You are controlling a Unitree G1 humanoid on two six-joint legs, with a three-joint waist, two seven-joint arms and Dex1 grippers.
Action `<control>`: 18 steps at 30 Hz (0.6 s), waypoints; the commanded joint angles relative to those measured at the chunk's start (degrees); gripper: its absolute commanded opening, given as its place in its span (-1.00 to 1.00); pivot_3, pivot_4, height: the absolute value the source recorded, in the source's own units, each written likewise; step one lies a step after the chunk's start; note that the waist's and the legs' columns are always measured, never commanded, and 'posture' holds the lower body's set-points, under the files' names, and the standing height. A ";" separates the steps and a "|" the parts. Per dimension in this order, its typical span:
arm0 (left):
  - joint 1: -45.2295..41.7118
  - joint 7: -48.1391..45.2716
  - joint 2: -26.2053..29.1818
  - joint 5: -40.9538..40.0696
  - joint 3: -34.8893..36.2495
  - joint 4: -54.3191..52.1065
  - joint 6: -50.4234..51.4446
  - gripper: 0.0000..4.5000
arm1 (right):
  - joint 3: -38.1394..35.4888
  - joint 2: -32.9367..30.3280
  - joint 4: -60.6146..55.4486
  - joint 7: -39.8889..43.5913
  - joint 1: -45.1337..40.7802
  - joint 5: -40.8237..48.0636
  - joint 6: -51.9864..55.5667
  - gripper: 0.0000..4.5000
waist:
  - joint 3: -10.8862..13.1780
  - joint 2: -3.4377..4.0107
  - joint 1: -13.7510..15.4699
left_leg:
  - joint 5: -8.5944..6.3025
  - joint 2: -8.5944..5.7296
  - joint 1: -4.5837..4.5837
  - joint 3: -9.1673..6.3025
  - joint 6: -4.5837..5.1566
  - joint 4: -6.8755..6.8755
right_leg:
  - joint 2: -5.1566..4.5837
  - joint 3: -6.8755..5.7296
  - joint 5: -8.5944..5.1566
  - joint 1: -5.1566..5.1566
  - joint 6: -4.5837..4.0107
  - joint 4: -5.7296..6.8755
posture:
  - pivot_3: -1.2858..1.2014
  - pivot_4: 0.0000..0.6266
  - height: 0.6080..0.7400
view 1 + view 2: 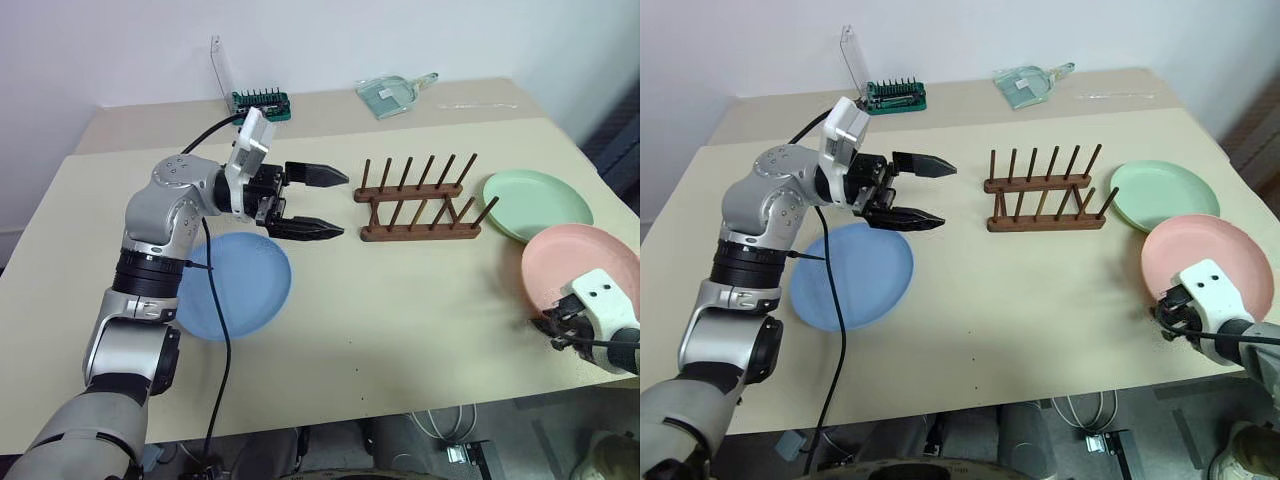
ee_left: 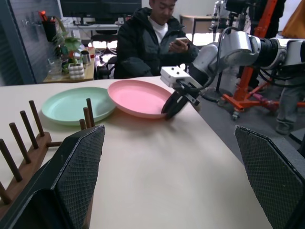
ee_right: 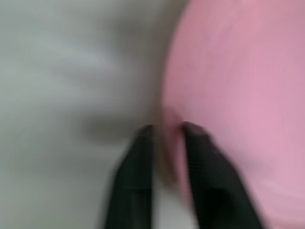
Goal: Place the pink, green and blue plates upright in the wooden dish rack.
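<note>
Pink plate rim pinched by right gripper, left gripper spread wide beside empty wooden dish rack

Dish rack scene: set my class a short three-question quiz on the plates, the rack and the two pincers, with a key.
1. True or false: the wooden dish rack already holds a plate.
2. Which plate's rim is the right pincer closed on? A) blue plate B) green plate C) pink plate
3. Fill in: the left pincer hangs above the table, its jaws ____.

Key
1. False: the rack is empty; all three plates lie flat on the table.
2. C
3. open
</note>
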 commanded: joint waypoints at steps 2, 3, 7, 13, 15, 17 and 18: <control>-2.00 1.54 -0.67 -1.04 1.17 0.63 -0.29 1.00 | 0.53 0.40 -0.94 -0.39 -0.68 -0.79 -0.41 -0.98 | -0.01 -0.04 0.15 | 0.00 -0.01 -0.01 -0.01 0.00 0.00 | 0.00 0.00 0.00 0.01 0.00 0.00 | 0.03 -0.52 1.00; -2.15 1.64 -0.73 -1.26 1.30 0.68 -0.18 1.00 | 0.56 0.33 -1.03 -0.75 -0.85 -1.23 -0.46 -0.98 | -0.01 -0.04 0.17 | 0.00 -0.01 -0.01 0.00 -0.01 0.00 | 0.00 0.00 0.00 0.01 0.00 0.00 | 0.03 -0.52 1.00; -2.27 1.38 -0.61 -0.81 0.98 1.23 -0.89 1.00 | -3.67 -2.79 -4.18 2.83 -2.26 1.13 1.10 -0.98 | -0.01 -0.03 0.14 | 0.01 -0.01 -0.02 -0.01 -0.02 0.01 | 0.00 0.00 0.00 0.00 0.00 0.00 | 0.03 -0.52 1.00; -2.53 1.32 -0.80 -0.56 0.92 1.99 -1.53 1.00 | -12.66 -8.30 -7.13 9.84 -9.27 10.24 9.02 -0.98 | -0.01 -0.01 0.11 | -0.02 0.00 -0.01 -0.01 0.03 -0.01 | 0.01 -0.01 0.00 -0.01 0.00 0.00 | 0.03 -0.52 1.00; -2.68 1.25 -0.83 -0.56 1.06 2.49 -1.75 1.00 | -15.38 -11.65 -5.27 11.49 -15.60 13.67 11.05 -0.98 | 0.01 0.06 0.08 | -0.04 -0.01 -0.04 0.01 0.06 0.02 | -0.01 0.00 0.00 -0.01 0.00 -0.01 | 0.03 -0.52 1.00; -2.76 1.34 -0.95 -0.45 1.10 2.73 -2.15 1.00 | -15.93 -12.30 -2.81 11.52 -21.44 16.99 12.43 -0.98 | 0.02 0.03 0.10 | -0.08 -0.02 -0.05 0.03 0.15 0.01 | -0.02 -0.01 0.00 -0.02 0.01 -0.04 | 0.03 -0.52 1.00; -2.81 1.47 -1.03 -0.50 1.16 2.83 -2.07 1.00 | -15.81 -11.45 -0.54 10.72 -25.93 19.71 13.54 -0.98 | 0.04 -0.01 0.07 | -0.09 0.00 -0.03 0.00 0.15 -0.01 | -0.01 -0.03 0.00 -0.02 0.00 -0.04 | 0.03 -0.52 1.00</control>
